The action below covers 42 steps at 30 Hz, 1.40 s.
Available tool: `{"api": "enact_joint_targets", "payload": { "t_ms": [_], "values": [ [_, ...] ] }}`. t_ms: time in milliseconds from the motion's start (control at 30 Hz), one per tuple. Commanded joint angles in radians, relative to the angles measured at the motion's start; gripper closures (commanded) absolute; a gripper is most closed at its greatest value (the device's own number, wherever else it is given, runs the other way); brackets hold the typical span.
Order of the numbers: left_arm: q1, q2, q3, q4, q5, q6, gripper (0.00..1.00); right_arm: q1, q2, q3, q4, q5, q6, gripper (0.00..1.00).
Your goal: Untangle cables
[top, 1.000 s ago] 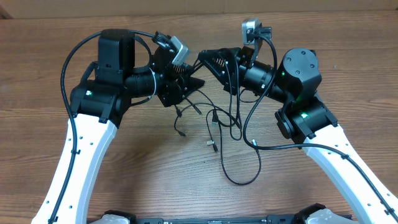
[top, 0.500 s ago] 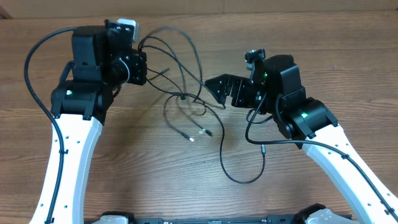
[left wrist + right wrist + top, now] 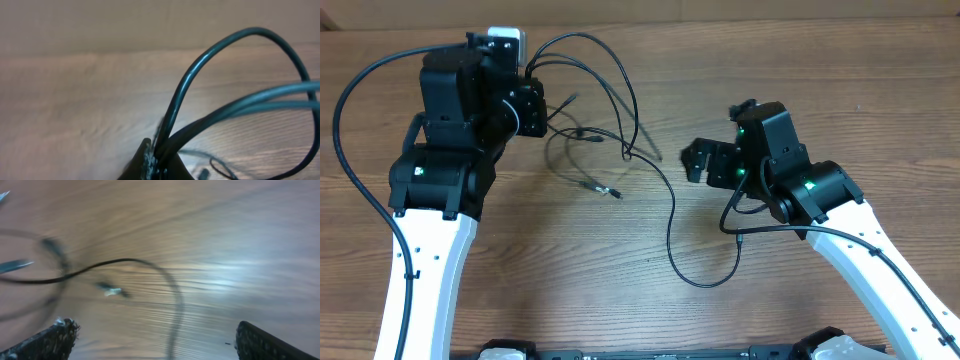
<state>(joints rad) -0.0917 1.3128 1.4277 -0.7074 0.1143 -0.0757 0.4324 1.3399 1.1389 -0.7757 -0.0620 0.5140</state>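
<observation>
At ten o'clock on the table (image 3: 620,320), I see my left gripper (image 3: 542,108) clenched on the cables (image 3: 669,220), which arc toward twelve and spill across the middle, one loop trailing to six; at three, my right gripper (image 3: 698,160) stands released, gripping nothing

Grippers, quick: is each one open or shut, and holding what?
Left gripper: shut on the cables.
Right gripper: open, holding nothing.

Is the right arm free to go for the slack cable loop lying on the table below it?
Probably yes: the right gripper is open and empty, and the cable loop lies on bare table with nothing over it. The left gripper, shut on the cables, sits far across.
</observation>
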Motion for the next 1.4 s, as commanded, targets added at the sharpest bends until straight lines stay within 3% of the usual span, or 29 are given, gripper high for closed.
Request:
{"api": "enact_joint_targets", "payload": {
  "t_ms": [0, 133, 233, 333, 500, 700, 833, 1000, 1167, 1367],
  "values": [
    [-0.008, -0.005, 0.017, -0.055, -0.098, -0.123, 0.96, -0.002, -0.008, 0.013, -0.010, 0.135, 0.063, 0.00],
    [-0.008, 0.013, 0.017, -0.084, -0.068, -0.197, 0.96, -0.001, -0.008, 0.013, 0.045, -0.183, -0.140, 0.00],
    [-0.008, 0.014, 0.017, -0.080, 0.061, -0.233, 0.96, 0.006, -0.008, 0.013, 0.066, -0.410, -0.313, 0.00],
    [-0.008, 0.014, 0.017, -0.044, 0.241, -0.235, 0.96, 0.019, -0.008, 0.013, 0.067, -0.408, -0.364, 0.00],
    [-0.008, 0.014, 0.017, 0.009, 0.470, -0.236, 0.96, 0.024, -0.008, 0.013, 0.116, -0.312, -0.366, 0.00],
    [-0.008, 0.013, 0.017, 0.013, 0.594, -0.246, 0.96, 0.024, 0.011, 0.013, 0.236, -0.170, -0.346, 0.00],
    [-0.007, 0.013, 0.017, 0.025, 0.671, -0.230, 0.96, 0.024, 0.051, 0.013, 0.319, 0.041, -0.252, 0.00],
    [-0.005, -0.002, 0.017, 0.026, 0.667, -0.185, 0.96, 0.024, 0.117, 0.013, 0.352, 0.362, -0.124, 0.01],
    [0.025, -0.034, 0.017, 0.019, 0.663, -0.161, 0.96, 0.003, 0.166, 0.013, 0.279, 0.645, 0.056, 0.02],
    [0.150, -0.086, 0.017, -0.052, 0.504, -0.138, 0.96, -0.100, 0.169, 0.013, 0.185, 0.662, 0.167, 0.01]
  ]
}}
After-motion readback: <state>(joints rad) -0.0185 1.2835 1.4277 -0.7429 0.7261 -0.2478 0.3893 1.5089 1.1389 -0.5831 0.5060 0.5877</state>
